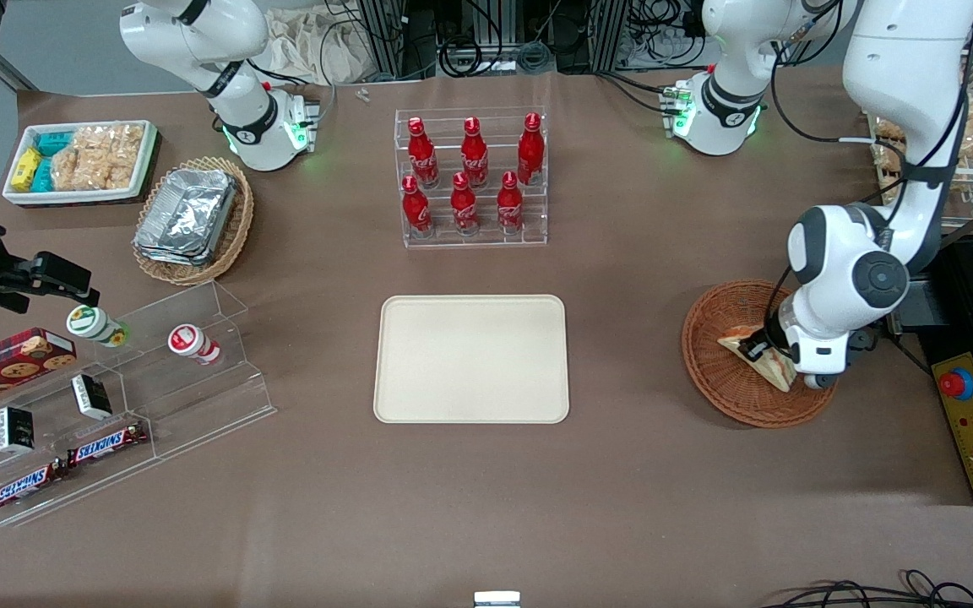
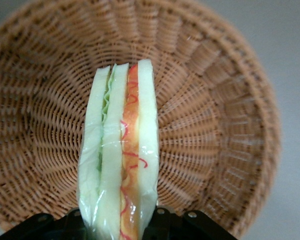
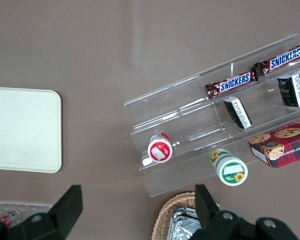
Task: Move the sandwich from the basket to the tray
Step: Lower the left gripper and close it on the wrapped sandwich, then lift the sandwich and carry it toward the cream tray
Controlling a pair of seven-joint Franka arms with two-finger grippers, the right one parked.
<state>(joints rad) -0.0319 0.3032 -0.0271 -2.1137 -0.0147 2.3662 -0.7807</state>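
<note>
The sandwich (image 1: 744, 344) is a wrapped white-bread wedge with orange and green filling. It sits over the reddish-brown wicker basket (image 1: 723, 388) toward the working arm's end of the table. My left gripper (image 1: 767, 353) is over the basket and shut on the sandwich. In the left wrist view the sandwich (image 2: 121, 165) stands on edge between the black fingers of the gripper (image 2: 121, 227), with the basket's weave (image 2: 215, 125) under it. The cream tray (image 1: 471, 359) lies flat at the table's middle, beside the basket, with nothing on it. The tray also shows in the right wrist view (image 3: 20, 130).
A clear rack of red bottles (image 1: 471, 181) stands farther from the camera than the tray. A clear stepped shelf with snacks (image 1: 115, 397), a tan basket with foil containers (image 1: 191, 219) and a white snack box (image 1: 81, 160) lie toward the parked arm's end. A yellow control box (image 1: 972, 422) sits beside the basket.
</note>
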